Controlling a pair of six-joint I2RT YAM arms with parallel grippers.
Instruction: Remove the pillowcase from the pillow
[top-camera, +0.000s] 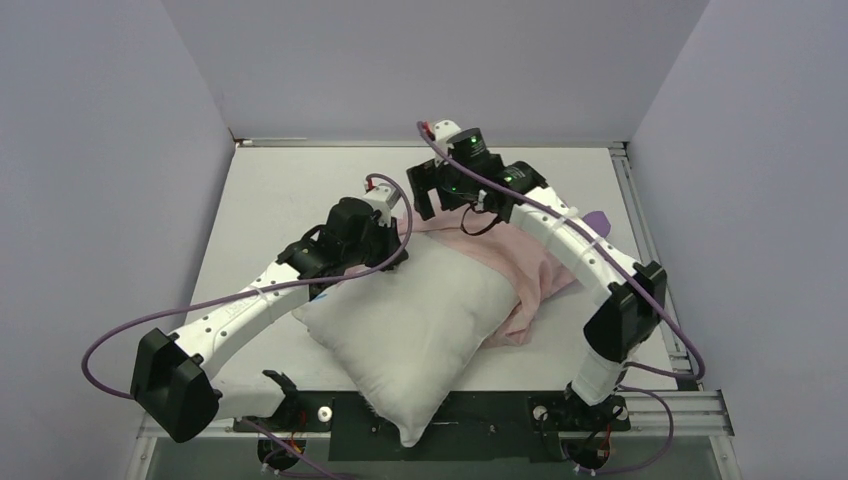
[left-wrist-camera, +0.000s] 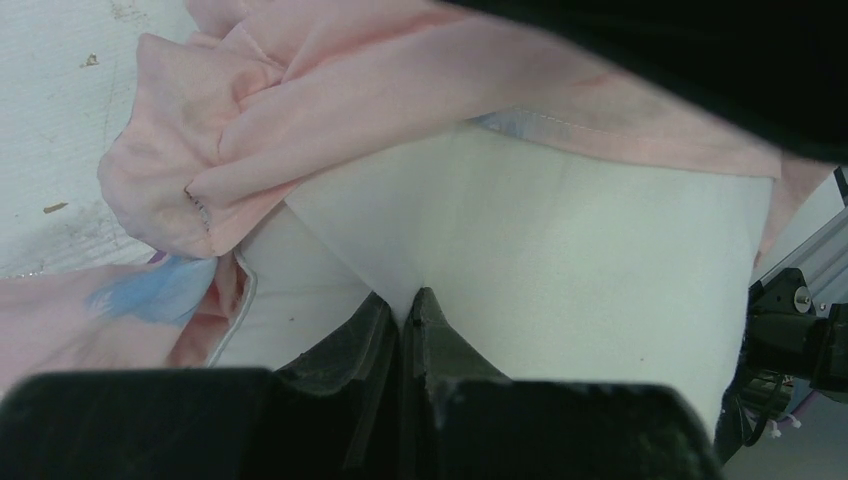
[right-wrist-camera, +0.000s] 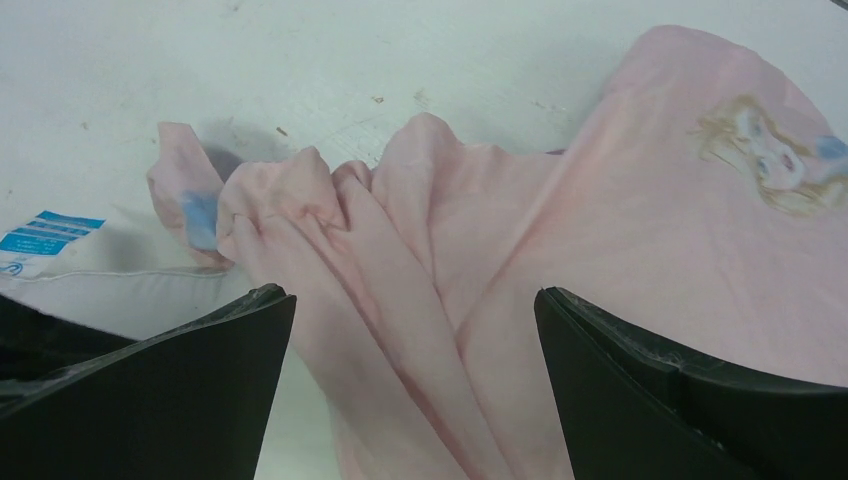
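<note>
While left tool (left-wrist-camera: 405, 300) pinches pillow (left-wrist-camera: 560, 260), right tool (right-wrist-camera: 412, 295) gapes wide over pillowcase (right-wrist-camera: 620, 230).

The pillow (top-camera: 410, 330) lies near the table's (top-camera: 290, 190) front edge (one corner overhanging), the pillowcase (top-camera: 530, 270) bunched over its far-right end.

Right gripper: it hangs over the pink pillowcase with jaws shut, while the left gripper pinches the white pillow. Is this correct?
Not quite: the right gripper hangs over the pillowcase with jaws wide open, as the right wrist view shows. The left gripper does pinch the pillow.
</note>
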